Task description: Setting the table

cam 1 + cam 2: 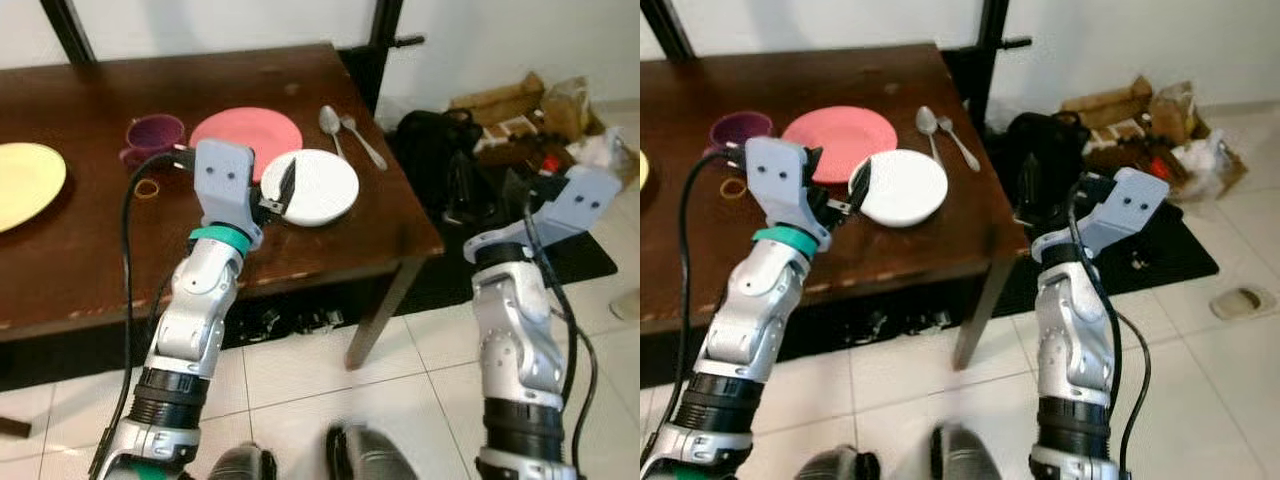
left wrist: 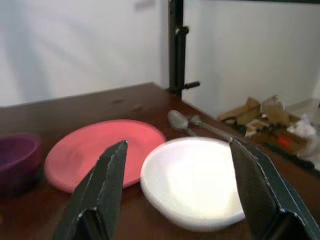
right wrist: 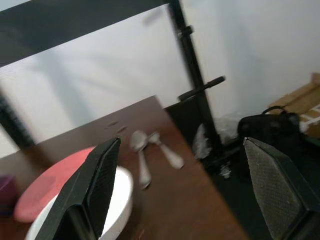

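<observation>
I stand at the edge of a dark brown wooden desk (image 1: 90, 250), looking down over my 2 silver arms. My left pincer (image 2: 175, 195) hovers above the desk top, its 2 black fingers spread wide and holding nothing. Between them, right ahead, sits a small white bowl (image 1: 312, 186), which looks like the thing I am lined up to grasp. Its far edge touches or slightly overlaps a larger pink plate (image 1: 246, 133) lying behind it, so lifting it may nudge the pink one.

Beside the pink plate, toward my left, is a purple cup (image 1: 154, 134), and a yellow plate (image 1: 28, 180) sits further left, well apart. 2 metal spoons (image 1: 345, 130) lie side by side near the desk's right edge, just beyond the white bowl. A small ring-shaped band (image 1: 147, 188) rests near the cup.

My right pincer (image 3: 185, 195) is raised off the desk's right corner, above the tiled floor, its fingers also wide apart and empty; it appears to be waiting. A black bag (image 1: 432, 140) and cardboard clutter (image 1: 510, 100) lie on the floor beyond. I can read no labels or writing anywhere.
</observation>
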Robot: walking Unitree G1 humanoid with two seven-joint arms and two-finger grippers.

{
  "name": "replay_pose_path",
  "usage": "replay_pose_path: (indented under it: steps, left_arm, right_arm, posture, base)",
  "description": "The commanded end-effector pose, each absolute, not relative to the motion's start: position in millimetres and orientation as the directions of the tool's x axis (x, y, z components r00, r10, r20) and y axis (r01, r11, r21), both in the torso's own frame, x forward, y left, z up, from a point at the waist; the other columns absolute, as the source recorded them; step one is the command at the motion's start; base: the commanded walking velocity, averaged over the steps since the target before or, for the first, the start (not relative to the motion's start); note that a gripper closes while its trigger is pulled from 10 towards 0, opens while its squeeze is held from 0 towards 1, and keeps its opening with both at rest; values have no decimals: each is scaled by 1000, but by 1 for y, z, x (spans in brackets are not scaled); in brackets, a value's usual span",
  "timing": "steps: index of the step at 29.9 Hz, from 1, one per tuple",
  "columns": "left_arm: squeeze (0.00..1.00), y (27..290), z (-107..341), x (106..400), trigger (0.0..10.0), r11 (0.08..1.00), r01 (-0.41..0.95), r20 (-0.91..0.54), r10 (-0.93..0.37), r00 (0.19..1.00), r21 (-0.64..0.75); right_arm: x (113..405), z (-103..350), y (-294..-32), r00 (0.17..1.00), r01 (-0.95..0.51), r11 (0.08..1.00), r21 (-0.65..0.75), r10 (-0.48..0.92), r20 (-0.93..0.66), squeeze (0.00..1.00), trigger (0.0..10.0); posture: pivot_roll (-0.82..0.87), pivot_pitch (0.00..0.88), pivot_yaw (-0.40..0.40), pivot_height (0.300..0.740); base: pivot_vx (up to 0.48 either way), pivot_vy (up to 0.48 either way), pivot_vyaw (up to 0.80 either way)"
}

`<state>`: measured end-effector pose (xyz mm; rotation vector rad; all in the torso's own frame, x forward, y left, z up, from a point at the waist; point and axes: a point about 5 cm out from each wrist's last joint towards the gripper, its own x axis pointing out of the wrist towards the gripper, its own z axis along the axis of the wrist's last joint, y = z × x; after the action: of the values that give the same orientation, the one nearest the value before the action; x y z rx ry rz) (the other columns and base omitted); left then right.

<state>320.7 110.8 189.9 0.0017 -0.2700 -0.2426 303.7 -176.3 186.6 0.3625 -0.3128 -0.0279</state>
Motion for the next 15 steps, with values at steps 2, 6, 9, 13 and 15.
replay_pose_path:
  steps: [2,6,9,13,15]
  left_arm:
    - [0,110,189,320,10000,971,237,258,-240,936,45]
    - [0,110,189,320,10000,970,238,259,-242,935,47]
    - [0,110,191,320,10000,970,238,262,-242,934,47]
    - [0,110,190,320,10000,969,240,263,-245,933,48]
    - [0,109,190,319,10000,969,242,263,-246,933,48]
  right_arm:
    - [304,187,-177,954,-27,937,348,-80,290,0,10000]
    - [304,187,-177,953,-28,937,347,-80,292,0,10000]
    - [304,188,-177,952,-27,938,346,-81,296,0,10000]
    - [303,189,-177,951,-31,939,342,-78,298,0,10000]
    - [303,190,-177,950,-29,939,344,-81,300,0,10000]
  posture:
    - [-22,0,36,740]
    - [-27,0,39,740]
    - [-29,0,35,740]
    - [-35,0,38,740]
    - [-34,0,37,740]
  base:
    - [-375,0,0]
    - [-376,0,0]
    - [-375,0,0]
    - [-375,0,0]
    - [-375,0,0]
